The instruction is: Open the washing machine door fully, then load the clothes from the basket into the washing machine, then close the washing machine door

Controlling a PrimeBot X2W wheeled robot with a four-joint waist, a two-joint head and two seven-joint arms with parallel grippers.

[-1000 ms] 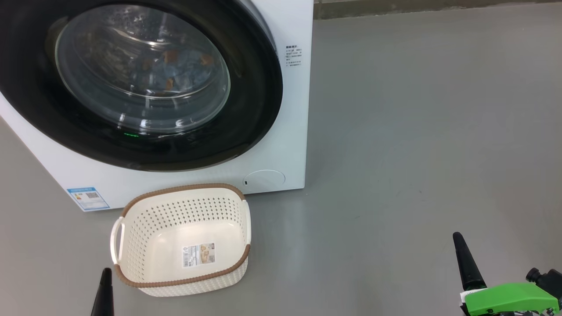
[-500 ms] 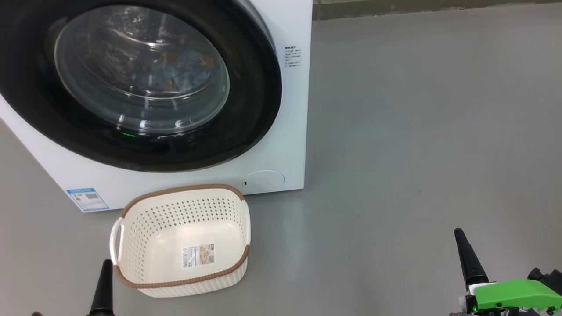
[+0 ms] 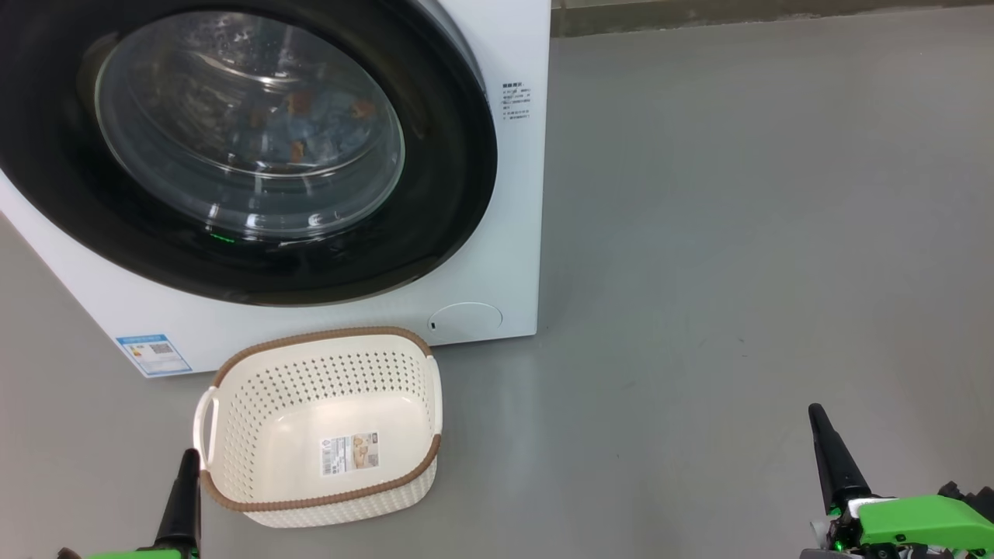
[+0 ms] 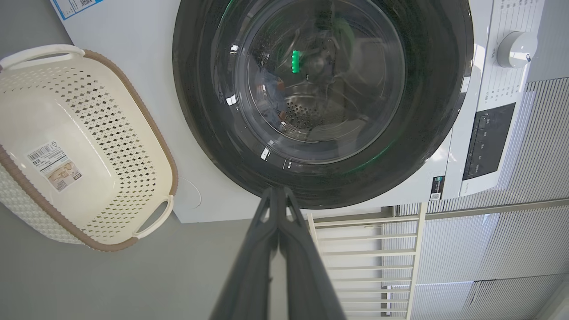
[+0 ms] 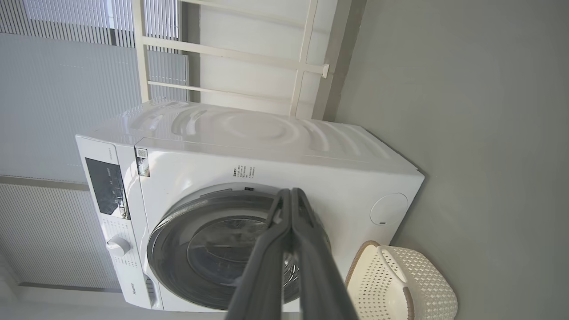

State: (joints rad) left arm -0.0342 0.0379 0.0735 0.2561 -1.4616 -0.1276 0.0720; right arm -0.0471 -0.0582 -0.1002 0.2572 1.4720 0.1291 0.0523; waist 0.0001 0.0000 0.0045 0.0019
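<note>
We judge the last step done: door (image 3: 446, 194) shut on clothes (image 3: 326, 116), basket (image 3: 318, 335) empty; left gripper (image 4: 278, 195) and right gripper (image 5: 291, 194), fingers pressed together, need only rest

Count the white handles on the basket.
2. One handle sits on the basket's end nearest the blue label sticker. The other is on the opposite end, by the round cover. None seems hidden.

Grey floor (image 3: 738, 233), white barred frame (image 5: 139, 44), ribbed pale wall panels (image 5: 66, 89).
</note>
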